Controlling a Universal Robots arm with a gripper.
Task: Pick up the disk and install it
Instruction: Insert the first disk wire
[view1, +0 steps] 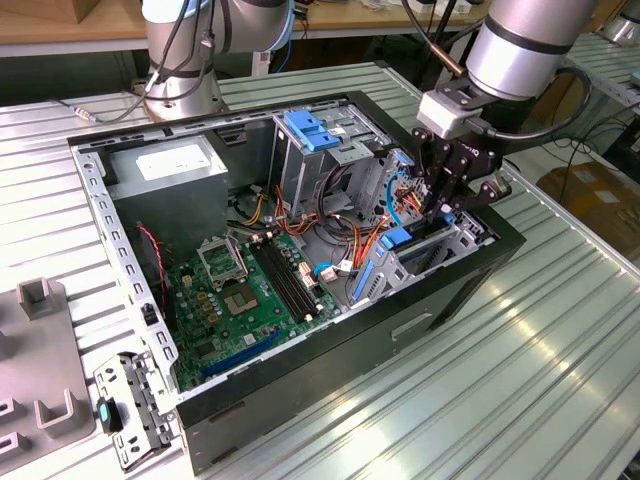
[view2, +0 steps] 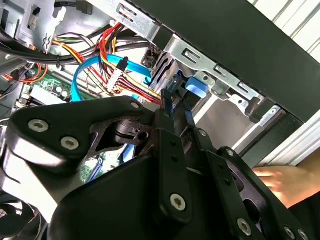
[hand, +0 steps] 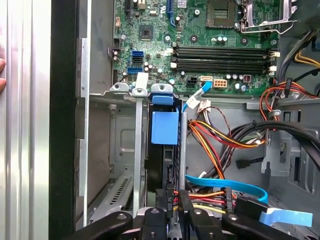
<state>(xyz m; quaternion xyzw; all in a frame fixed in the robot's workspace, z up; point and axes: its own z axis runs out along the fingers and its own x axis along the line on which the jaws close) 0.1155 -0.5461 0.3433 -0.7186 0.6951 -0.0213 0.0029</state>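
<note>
Fingers (hand: 172, 207) pinched narrow on the rear edge of the disk (hand: 161, 160), gripper (view1: 447, 200) lowered into the case's (view1: 440, 300) front corner. Disk standing on edge in the drive bay (hand: 137, 150), blue rail (hand: 164, 127) uppermost, between metal bay walls. Beyond: blue cable (hand: 225, 182), motherboard (hand: 200, 30). Hand (view2: 285, 182) outside the case wall.

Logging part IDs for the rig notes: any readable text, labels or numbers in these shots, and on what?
Nothing reads clearly enough to quote.
Print on the white sticker atop the grey power supply: too small to read.
Markings on the motherboard: too small to read.
Label of the disk: hidden, as it sits edge-on in its bay.
</note>
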